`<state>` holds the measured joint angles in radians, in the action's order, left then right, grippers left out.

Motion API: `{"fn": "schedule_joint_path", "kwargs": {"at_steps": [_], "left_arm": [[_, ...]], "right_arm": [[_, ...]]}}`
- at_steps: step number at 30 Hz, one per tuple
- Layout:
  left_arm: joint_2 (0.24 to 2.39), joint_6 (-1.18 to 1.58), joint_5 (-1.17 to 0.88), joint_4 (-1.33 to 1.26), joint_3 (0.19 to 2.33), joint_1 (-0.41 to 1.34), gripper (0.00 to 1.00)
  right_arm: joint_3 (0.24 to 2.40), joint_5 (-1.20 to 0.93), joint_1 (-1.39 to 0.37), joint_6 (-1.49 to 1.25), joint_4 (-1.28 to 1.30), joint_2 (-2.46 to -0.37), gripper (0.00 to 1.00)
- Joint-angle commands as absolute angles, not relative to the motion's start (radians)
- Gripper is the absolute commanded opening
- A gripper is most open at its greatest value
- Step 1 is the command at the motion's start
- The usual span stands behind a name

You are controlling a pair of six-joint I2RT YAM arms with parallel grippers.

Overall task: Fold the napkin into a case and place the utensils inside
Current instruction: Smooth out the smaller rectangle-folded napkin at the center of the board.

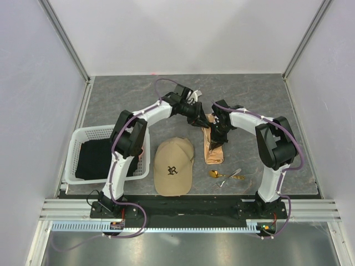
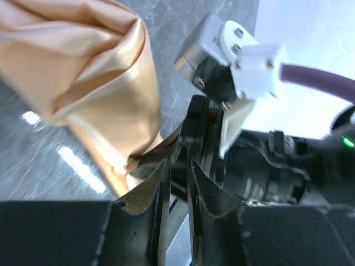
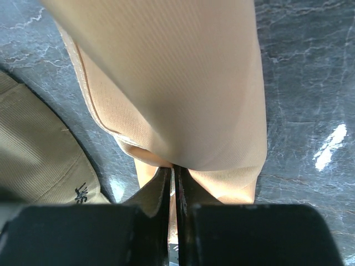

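Note:
The peach-orange napkin (image 1: 212, 148) lies as a narrow folded strip right of the cap; it also fills the right wrist view (image 3: 177, 83) and bunches at the upper left of the left wrist view (image 2: 89, 72). My right gripper (image 3: 173, 169) pinches the strip's near fold, with a sliver of cloth between its almost-closed jaws; from above it (image 1: 217, 137) stands over the strip's upper half. My left gripper (image 2: 180, 162) stands slightly open, its fingertips in the air above the cloth; from above it (image 1: 200, 124) is at the strip's far end. The utensils (image 1: 226, 177), including a gold spoon (image 1: 213, 174), lie below the napkin.
A tan baseball cap (image 1: 173, 165) sits just left of the napkin, the side of its crown in the right wrist view (image 3: 39, 155). A white basket (image 1: 74, 149) holding black cloth (image 1: 100, 159) stands at the left. White walls close in the grey table.

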<state>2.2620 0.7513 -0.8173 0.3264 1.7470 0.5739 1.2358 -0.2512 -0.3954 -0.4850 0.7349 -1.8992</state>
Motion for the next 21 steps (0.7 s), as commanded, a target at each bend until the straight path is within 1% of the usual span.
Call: {"fn": "schedule_joint_path", "kwargs": {"at_steps": [1,4,5,7,10,11,13,14,16,18,21], "left_arm": [[2.342,0.833,-0.861,0.259,1.787,0.601,0.24],[2.402,0.821,-0.839,0.27,1.816,0.597,0.21],[2.416,0.792,-0.833,0.29,1.834,0.595,0.2],[2.459,0.752,-0.798,0.354,1.9,0.594,0.18],[2.474,0.712,-0.772,0.368,1.937,0.595,0.16],[2.482,0.701,-0.766,0.37,1.943,0.595,0.16],[2.488,0.689,-0.753,0.388,1.959,0.594,0.15],[2.488,0.677,-0.75,0.399,1.959,0.594,0.15],[2.484,0.664,-0.742,0.406,1.953,0.594,0.14],[2.474,0.657,-0.735,0.408,1.95,0.594,0.14],[2.461,0.655,-0.726,0.411,1.95,0.594,0.14]], "right_arm": [[1.227,-0.241,-0.393,-0.489,0.695,-1.882,0.08],[1.226,-0.264,-0.39,-0.502,0.696,-1.862,0.13],[1.224,-0.276,-0.387,-0.506,0.699,-1.855,0.16],[1.213,-0.287,-0.385,-0.514,0.701,-1.827,0.2],[1.207,-0.302,-0.382,-0.508,0.722,-1.79,0.29],[1.207,-0.302,-0.376,-0.506,0.732,-1.778,0.34],[1.197,-0.313,-0.362,-0.497,0.75,-1.74,0.4],[1.193,-0.322,-0.342,-0.494,0.756,-1.727,0.45],[1.189,-0.339,-0.31,-0.485,0.764,-1.698,0.47],[1.195,-0.351,-0.299,-0.48,0.761,-1.695,0.48],[1.198,-0.399,-0.299,-0.495,0.729,-1.727,0.45]]}}
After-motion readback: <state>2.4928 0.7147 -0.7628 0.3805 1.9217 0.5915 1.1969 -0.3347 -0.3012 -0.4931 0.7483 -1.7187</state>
